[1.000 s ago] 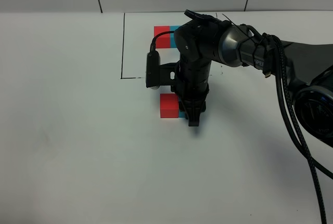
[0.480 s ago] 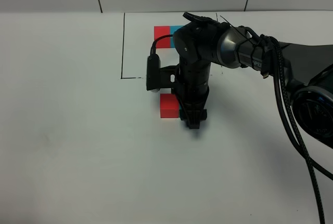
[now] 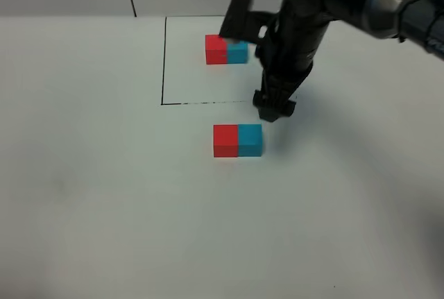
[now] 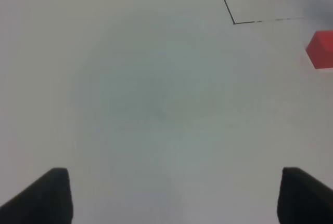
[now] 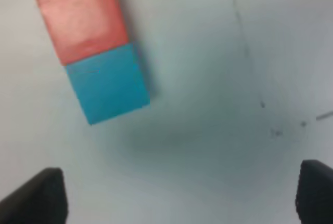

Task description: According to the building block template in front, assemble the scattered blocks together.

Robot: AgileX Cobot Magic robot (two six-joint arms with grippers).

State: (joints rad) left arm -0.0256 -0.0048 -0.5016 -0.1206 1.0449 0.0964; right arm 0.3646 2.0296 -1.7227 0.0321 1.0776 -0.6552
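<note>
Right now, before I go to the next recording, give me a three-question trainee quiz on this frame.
1. True or false: the loose red cube and cyan cube touch side by side.
2. Which cube sits nearer the right pincer? A red, B cyan.
3. Fill in: the template pair lies inside a drawn black ____.

Key:
1. True; both the high and right wrist views show no gap.
2. B.
3. Rectangle; its corner shows on the table.
</note>
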